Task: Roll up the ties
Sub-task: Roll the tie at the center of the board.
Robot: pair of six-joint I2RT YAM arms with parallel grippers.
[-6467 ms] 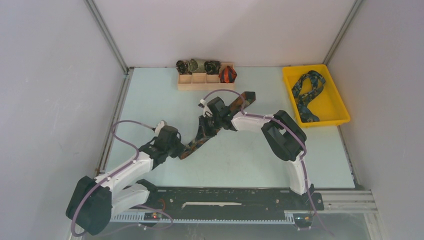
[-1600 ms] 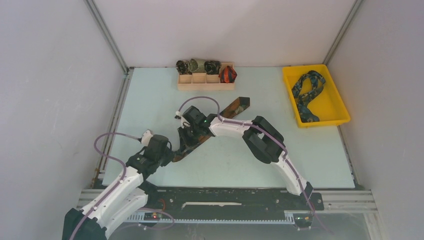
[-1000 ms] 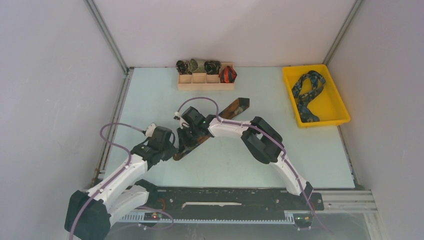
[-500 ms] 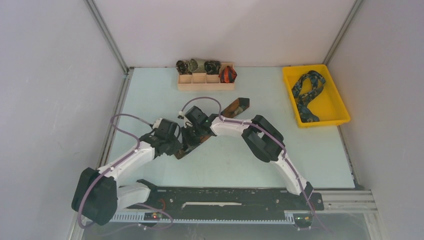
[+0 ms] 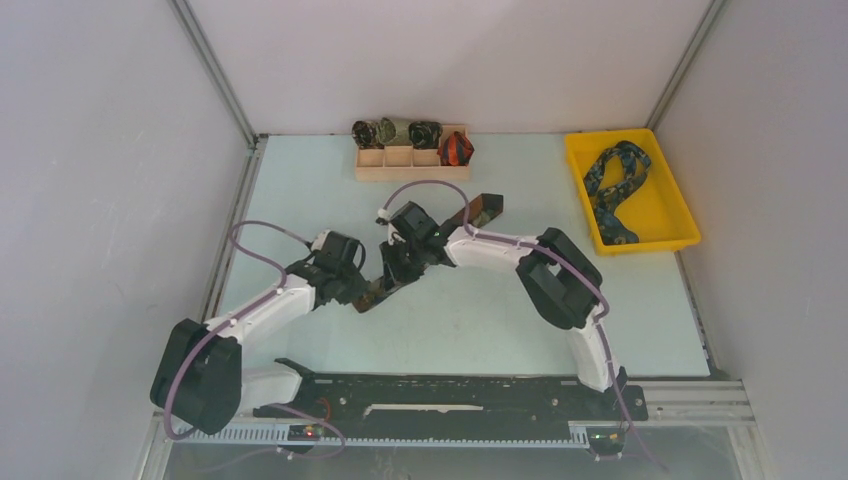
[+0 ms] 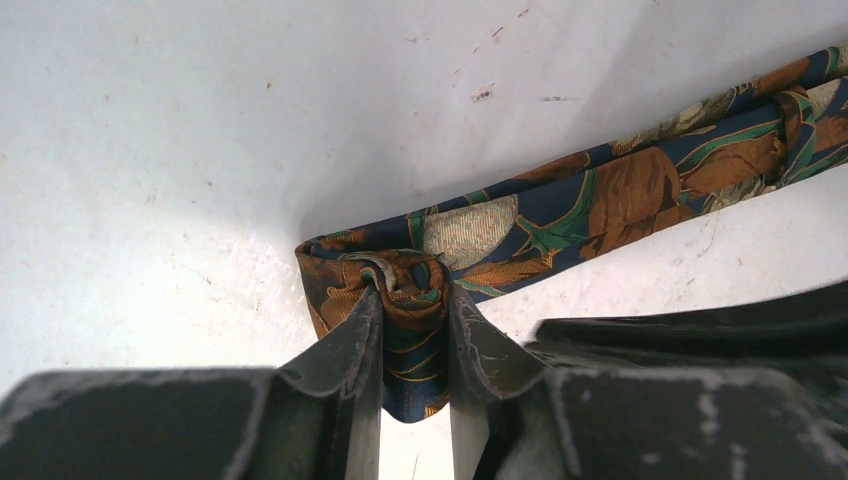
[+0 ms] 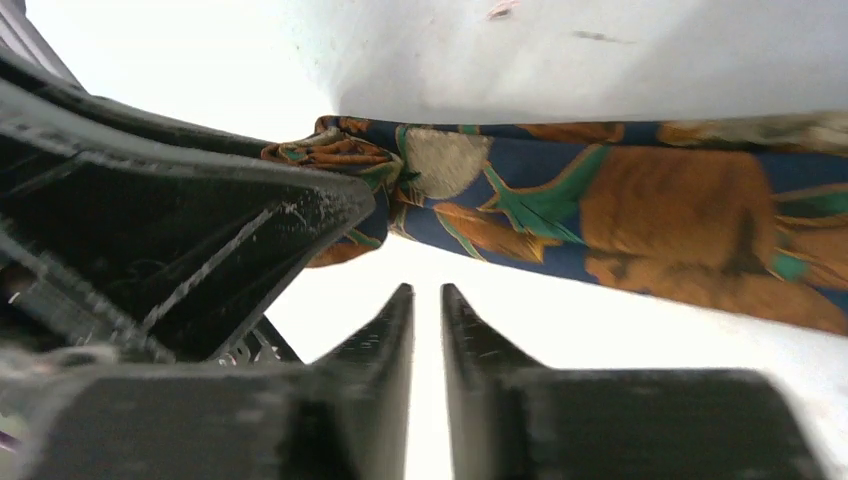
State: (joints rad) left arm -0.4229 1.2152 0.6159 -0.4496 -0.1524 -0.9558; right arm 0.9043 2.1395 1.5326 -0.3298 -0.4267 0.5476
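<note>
A brown-orange-green tie (image 5: 481, 207) lies diagonally on the table, its near end rolled into a small coil (image 6: 400, 275). My left gripper (image 5: 358, 291) is shut on that coil, which sits pinched between its fingers (image 6: 355, 345). The flat length of the tie (image 6: 640, 185) runs off to the right. Just beside it, my right gripper (image 5: 393, 268) hovers over the table with its jaws a narrow gap apart and nothing between them (image 7: 427, 292). The tie (image 7: 660, 205) passes in front of its tips without touching them.
A wooden compartment box (image 5: 411, 168) at the back holds several rolled ties (image 5: 400, 131). A yellow tray (image 5: 678, 218) at the back right holds a loose navy and teal tie (image 5: 610, 186). Purple cables loop over both arms.
My left gripper is still at the tie's rolled end. The right gripper has eased its jaws apart, let go of the tie and drawn back a little to the right.
</note>
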